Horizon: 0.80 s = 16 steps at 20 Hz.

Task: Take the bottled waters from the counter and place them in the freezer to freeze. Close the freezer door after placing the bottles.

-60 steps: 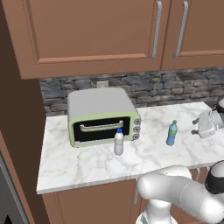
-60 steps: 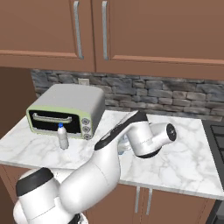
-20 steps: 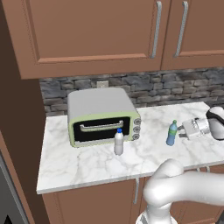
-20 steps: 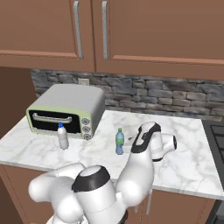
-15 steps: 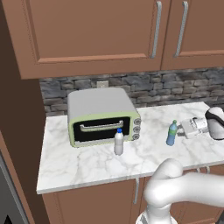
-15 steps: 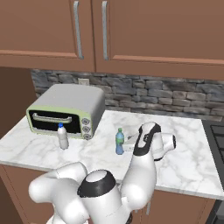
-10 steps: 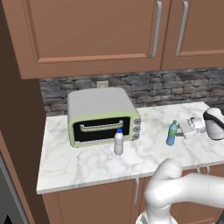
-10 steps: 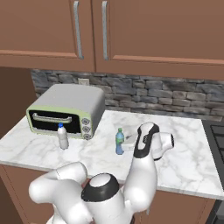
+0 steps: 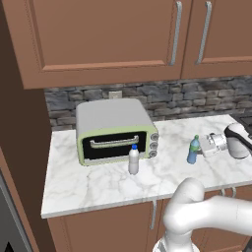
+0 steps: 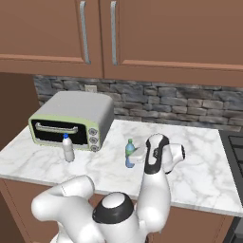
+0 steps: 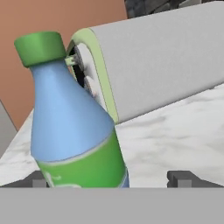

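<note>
A white, grey-veined marble counter (image 9: 98,187) sits on brown wooden cabinets, with a dark stone backsplash (image 9: 162,96) and brown wall cabinets (image 9: 98,39) above it. A pale green and grey toaster oven (image 9: 115,130) stands toward the counter's nine o'clock side.

Two small bottles stand upright on the marble. A clear-whitish bottle with a blue cap (image 9: 133,159) stands just in front of the oven door, near its knobs. Well apart from it, toward three o'clock in the left base view, stands a blue bottle with a green cap and green label (image 9: 193,150).

The white arm reaches across from the three o'clock side, and its gripper (image 9: 204,147) lies level with the counter, pointed at the blue bottle. In the hand view this bottle (image 11: 72,118) looms very close, standing between the two dark fingertips (image 11: 183,178), which are spread wide to either side of it. The pincer is open and is not squeezing the bottle; whether either pad touches it cannot be told.
</note>
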{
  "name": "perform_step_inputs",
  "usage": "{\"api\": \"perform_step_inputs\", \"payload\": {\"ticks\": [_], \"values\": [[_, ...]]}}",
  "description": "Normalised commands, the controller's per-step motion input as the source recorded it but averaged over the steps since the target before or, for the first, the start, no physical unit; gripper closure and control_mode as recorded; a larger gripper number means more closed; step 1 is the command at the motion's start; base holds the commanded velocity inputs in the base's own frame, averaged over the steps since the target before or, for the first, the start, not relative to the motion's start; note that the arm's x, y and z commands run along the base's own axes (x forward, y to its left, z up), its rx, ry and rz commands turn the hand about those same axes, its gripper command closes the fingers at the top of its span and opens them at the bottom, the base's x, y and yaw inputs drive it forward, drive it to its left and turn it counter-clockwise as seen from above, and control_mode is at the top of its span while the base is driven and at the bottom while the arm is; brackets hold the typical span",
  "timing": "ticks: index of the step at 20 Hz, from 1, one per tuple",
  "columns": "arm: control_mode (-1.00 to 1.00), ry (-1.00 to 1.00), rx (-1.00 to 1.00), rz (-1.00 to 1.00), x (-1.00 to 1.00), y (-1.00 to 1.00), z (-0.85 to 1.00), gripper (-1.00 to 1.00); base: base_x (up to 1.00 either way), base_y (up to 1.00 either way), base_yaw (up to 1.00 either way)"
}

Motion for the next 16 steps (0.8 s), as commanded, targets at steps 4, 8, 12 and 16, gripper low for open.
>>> {"api": "perform_step_inputs", "payload": {"ticks": [4,8,12,16], "values": [[-1.0,0.0,0.0,0.02,0.08,0.12,-0.02,-1.0,0.0,0.0,0.0],[-1.0,0.0,0.0,0.03,0.06,0.02,-0.01,-1.0,0.0,0.0,0.0],[-1.0,0.0,0.0,0.03,0.0,0.0,0.0,1.0,0.0,0.0,0.0],[-1.0,0.0,0.0,0.0,0.0,0.0,0.0,1.0,0.0,0.0,0.0]]}}
